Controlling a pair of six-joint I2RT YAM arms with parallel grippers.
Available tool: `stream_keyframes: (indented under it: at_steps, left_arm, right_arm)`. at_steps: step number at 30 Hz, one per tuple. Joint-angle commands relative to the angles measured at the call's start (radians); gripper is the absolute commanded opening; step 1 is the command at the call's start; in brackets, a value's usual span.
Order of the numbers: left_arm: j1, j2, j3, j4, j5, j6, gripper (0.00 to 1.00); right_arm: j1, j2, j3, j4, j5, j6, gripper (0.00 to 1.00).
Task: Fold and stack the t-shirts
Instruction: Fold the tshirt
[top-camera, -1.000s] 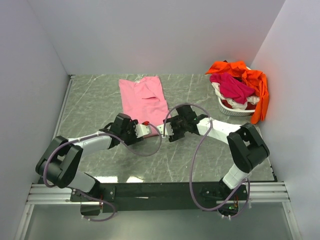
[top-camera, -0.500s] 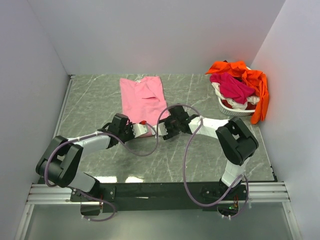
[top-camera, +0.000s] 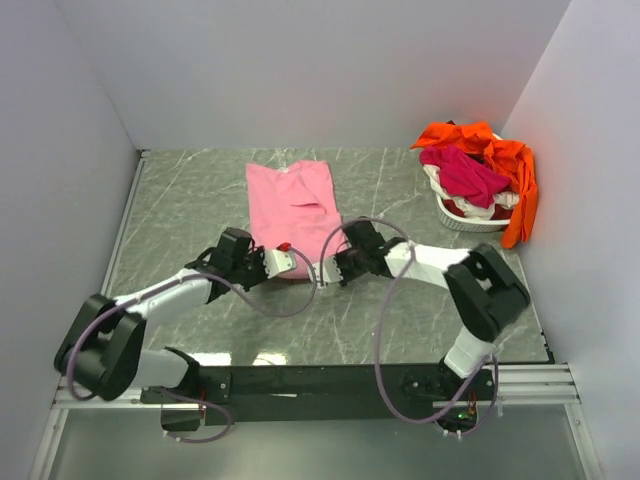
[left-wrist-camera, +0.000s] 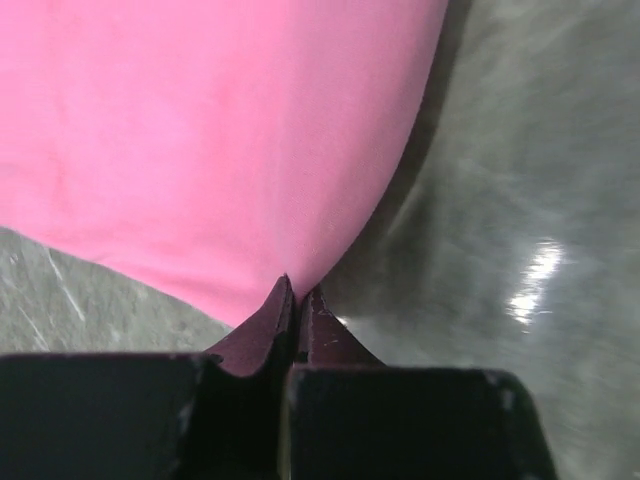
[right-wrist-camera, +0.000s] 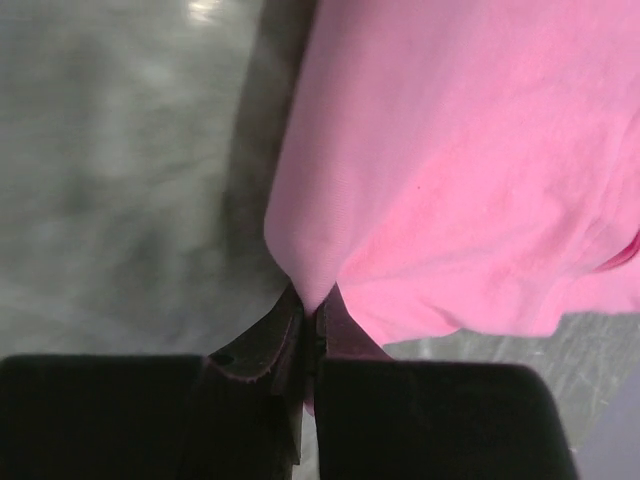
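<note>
A light pink t-shirt (top-camera: 292, 205) lies flat on the table's middle, its near hem pinched at both corners. My left gripper (top-camera: 285, 262) is shut on the near left corner; in the left wrist view the pink cloth (left-wrist-camera: 220, 150) runs into the closed jaws of my left gripper (left-wrist-camera: 298, 292). My right gripper (top-camera: 330, 268) is shut on the near right corner, and the right wrist view has the pink cloth (right-wrist-camera: 470, 170) bunched between my right gripper's (right-wrist-camera: 312, 305) closed jaws. A magenta t-shirt (top-camera: 465, 172) and an orange t-shirt (top-camera: 515, 180) sit heaped in the basket.
A white plastic basket (top-camera: 462, 218) stands at the back right against the wall, with the orange cloth hanging over its right side. Grey walls close in the marbled table (top-camera: 200, 190) on three sides. Both arms' cables loop over the near middle.
Both grippers closed on the pink shirt's near corners. The shirt has shifted slightly to the right and its near edge has drawn up toward the grippers.
</note>
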Motion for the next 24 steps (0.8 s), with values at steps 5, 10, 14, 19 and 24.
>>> stream_keyframes:
  at_steps: [5, 10, 14, 19, 24]
  left_arm:
    - [-0.183, -0.167, -0.014, -0.206, 0.173, -0.125, 0.00]
    - [-0.439, -0.207, -0.054, -0.223, 0.135, -0.253, 0.00]
    - [-0.457, -0.233, -0.008, -0.233, 0.113, -0.253, 0.00]
    - [-0.379, -0.190, 0.105, -0.243, 0.072, -0.136, 0.00]
    - [-0.178, -0.081, 0.251, -0.223, 0.137, -0.015, 0.00]
  right_arm:
    - [0.024, -0.407, -0.235, -0.296, -0.144, -0.019, 0.00]
    - [0.064, -0.704, -0.358, -0.483, -0.194, 0.059, 0.00]
    - [0.062, -0.840, -0.418, -0.499, -0.201, 0.154, 0.00]
    - [-0.023, -0.808, -0.352, -0.447, -0.171, 0.211, 0.00]
    - [-0.178, -0.627, -0.121, -0.430, -0.204, 0.239, 0.00]
